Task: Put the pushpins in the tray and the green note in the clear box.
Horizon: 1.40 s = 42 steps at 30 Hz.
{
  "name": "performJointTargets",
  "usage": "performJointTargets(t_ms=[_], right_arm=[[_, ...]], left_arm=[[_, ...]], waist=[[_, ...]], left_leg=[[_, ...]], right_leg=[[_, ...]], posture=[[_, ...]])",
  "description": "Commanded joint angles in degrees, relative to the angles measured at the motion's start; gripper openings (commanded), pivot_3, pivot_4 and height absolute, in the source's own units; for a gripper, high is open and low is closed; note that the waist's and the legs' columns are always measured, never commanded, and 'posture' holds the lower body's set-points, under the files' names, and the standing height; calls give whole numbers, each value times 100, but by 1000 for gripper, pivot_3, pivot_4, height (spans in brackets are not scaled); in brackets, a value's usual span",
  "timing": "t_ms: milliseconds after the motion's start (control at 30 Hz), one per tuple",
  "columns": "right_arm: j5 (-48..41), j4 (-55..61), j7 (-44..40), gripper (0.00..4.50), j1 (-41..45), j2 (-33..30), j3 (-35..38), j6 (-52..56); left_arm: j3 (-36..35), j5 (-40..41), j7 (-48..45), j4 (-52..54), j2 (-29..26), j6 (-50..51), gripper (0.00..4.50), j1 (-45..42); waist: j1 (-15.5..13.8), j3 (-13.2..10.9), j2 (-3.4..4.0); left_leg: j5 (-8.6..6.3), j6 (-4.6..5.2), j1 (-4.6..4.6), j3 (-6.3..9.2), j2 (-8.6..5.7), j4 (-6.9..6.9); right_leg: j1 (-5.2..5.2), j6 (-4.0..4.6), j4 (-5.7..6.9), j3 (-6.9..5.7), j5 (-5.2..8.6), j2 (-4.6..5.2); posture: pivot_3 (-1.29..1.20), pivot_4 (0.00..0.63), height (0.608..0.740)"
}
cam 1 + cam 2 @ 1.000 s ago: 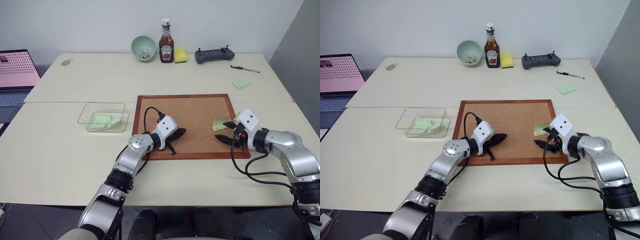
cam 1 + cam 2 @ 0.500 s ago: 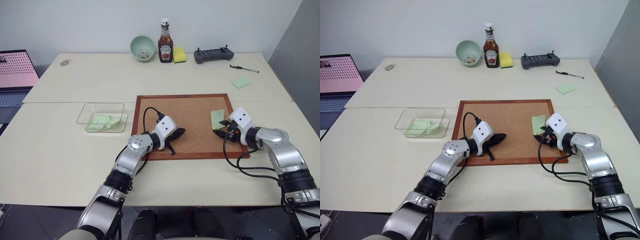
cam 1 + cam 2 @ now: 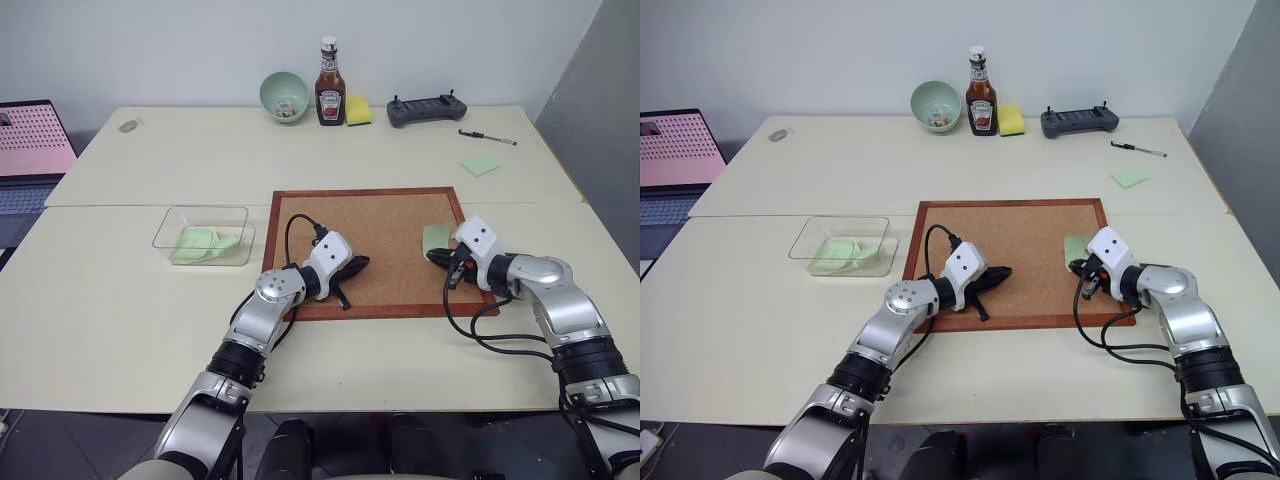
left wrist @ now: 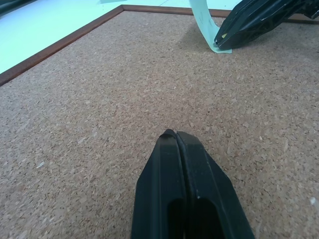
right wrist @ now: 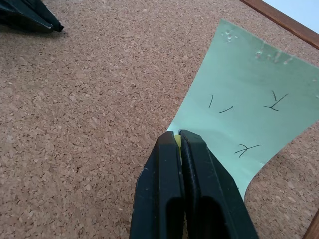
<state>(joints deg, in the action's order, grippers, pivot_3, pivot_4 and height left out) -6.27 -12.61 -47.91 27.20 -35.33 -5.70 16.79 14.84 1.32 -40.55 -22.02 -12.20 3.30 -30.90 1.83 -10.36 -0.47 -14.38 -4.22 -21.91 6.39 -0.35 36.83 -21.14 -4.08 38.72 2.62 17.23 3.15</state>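
The green note (image 3: pixel 437 236) lies on the right side of the cork board (image 3: pixel 380 230), one corner curling up; it carries pen marks (image 5: pixel 249 99). My right gripper (image 5: pixel 177 137) is shut at the note's near corner, and a small yellowish pushpin (image 5: pixel 177 141) head shows between its fingertips. My left gripper (image 3: pixel 356 265) rests shut and empty on the board's front middle, pointing at the right one (image 4: pixel 219 40). The clear box (image 3: pixel 200 209) sits left of the board with pale-green paper inside. I cannot tell which thing is the tray.
At the table's far edge stand a mint-green bowl (image 3: pixel 286 95), a ketchup bottle (image 3: pixel 331 85), a yellow sponge (image 3: pixel 359 110) and a black controller (image 3: pixel 428 109). A pen (image 3: pixel 488 137) and a green sticky pad (image 3: pixel 481 165) lie far right. A laptop (image 3: pixel 35 150) sits far left.
My right gripper has closed from open and edged forward onto the note's near corner. The left gripper has stayed where it was.
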Motion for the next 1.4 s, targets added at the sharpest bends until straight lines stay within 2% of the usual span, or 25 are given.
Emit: performJointTargets(t_ms=[33,467,533,600,867,967,1200,1400], right_arm=[[-93,582,-154,11,118,-192,192,-123],[146,1339,-528,11,-92,-567,-34,-470],[166,1357,-514,0,-95,-542,-51,-481],[172,1356,-500,0,-84,-515,-64,-476],[223,1307,-479,0,-18,-429,-153,-560],[254,1278,-464,0,3,-419,-177,-601],[295,1292,-471,0,47,-330,-227,-632],[286,1326,-486,0,88,-286,-227,-604]], left_arm=[[15,-103,73,-133,-27,197,0,167],[-337,201,234,34,151,402,0,-23],[-465,458,145,287,211,614,369,-12],[-528,643,64,486,237,811,510,10],[-815,1053,138,969,313,1395,2158,144],[-860,1229,11,1172,317,1453,2633,219],[-243,380,-373,1103,-224,-237,4040,332],[-216,207,-281,617,-112,-764,4040,63]], waist=[[0,0,0],[-2,-2,-4],[0,-4,-7],[8,-10,-15],[1,-14,-21],[2,-14,-22],[-2,-15,-22],[-13,-15,-23]], left_leg=[[0,0,-1,0,0,0],[0,0,-2,1,-1,-1],[0,0,-2,1,0,-1],[0,0,-3,1,0,-1],[0,-1,-42,5,0,-1],[0,-1,-45,6,0,0],[0,-2,-46,6,1,-2],[0,-1,-49,7,-1,-1]], right_leg=[[-1,0,0,0,0,0],[0,-1,-2,-1,0,1],[-1,-1,-2,-1,0,0],[-4,-1,0,-1,0,0],[-32,1,-7,-5,-1,0],[-36,1,-8,-6,-1,0],[-38,2,-9,-6,-1,0],[-37,2,-12,-8,-1,1]], posture=[[0,150,740],[0,150,740],[0,150,740],[0,150,740],[0,150,740],[0,150,740],[0,150,740],[0,150,740]])
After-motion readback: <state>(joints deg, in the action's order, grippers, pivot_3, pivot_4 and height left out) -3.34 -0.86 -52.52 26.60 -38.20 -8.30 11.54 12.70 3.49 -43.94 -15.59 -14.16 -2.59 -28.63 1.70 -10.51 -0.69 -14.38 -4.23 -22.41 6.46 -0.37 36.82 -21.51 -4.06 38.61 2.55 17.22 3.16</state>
